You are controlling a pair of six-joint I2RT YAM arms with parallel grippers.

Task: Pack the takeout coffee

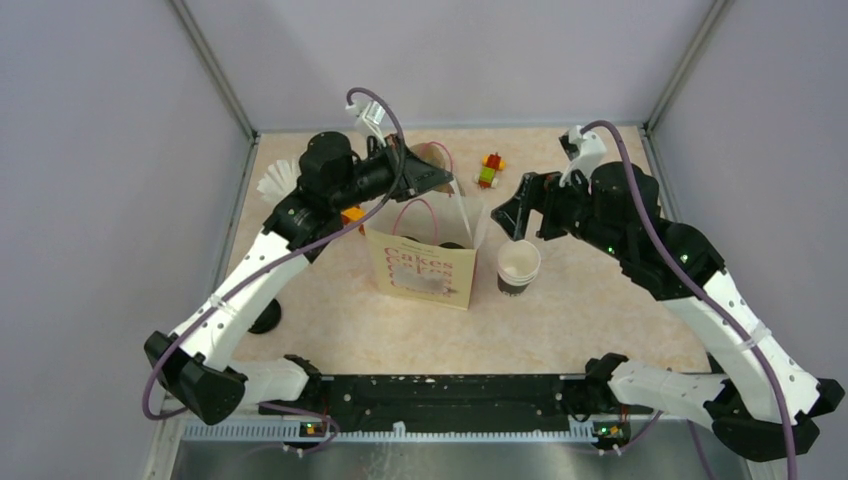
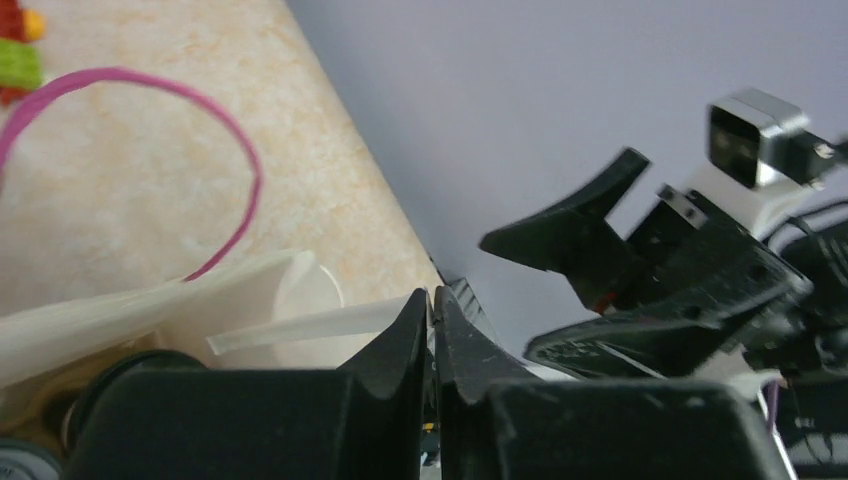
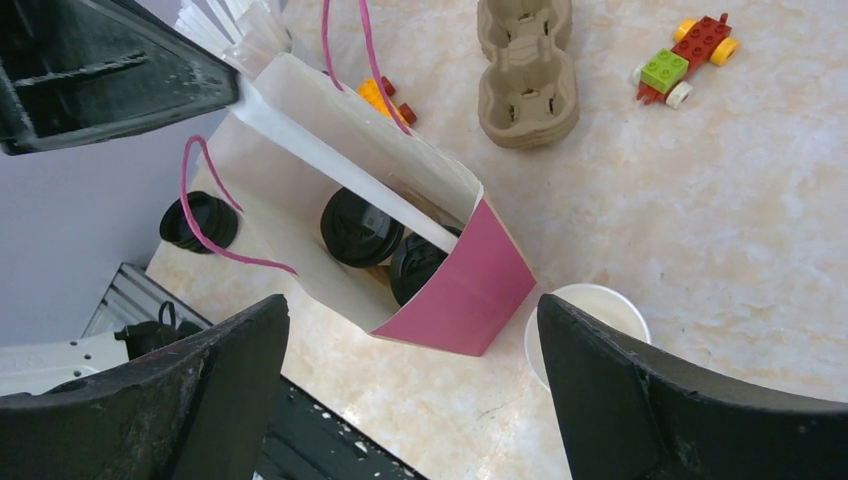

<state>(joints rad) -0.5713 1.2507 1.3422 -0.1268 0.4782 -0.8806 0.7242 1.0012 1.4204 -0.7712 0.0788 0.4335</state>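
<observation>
My left gripper, jaws pressed together, pinches a thin white straw over the paper bag; in the right wrist view that same straw is seen reaching down into the bag, whose mouth stands wide. My right gripper hangs above the table with its jaws spread far apart and nothing between them. Directly under it lies the bag's pink side panel, and just outside that panel stands the open cup, upright, lidless, white within, close beside the bag; whether they touch cannot be told. Inside the bag sit two lidded cups, their black lids side by side near the pink end. A pink cord handle loops from each long rim of the bag. Beyond the bag's far side lies the brown pulp tray, both hollows unfilled, with a brick toy to one side of it. Loose black lids rest on the table off the bag's other end, well apart from the open cup.
</observation>
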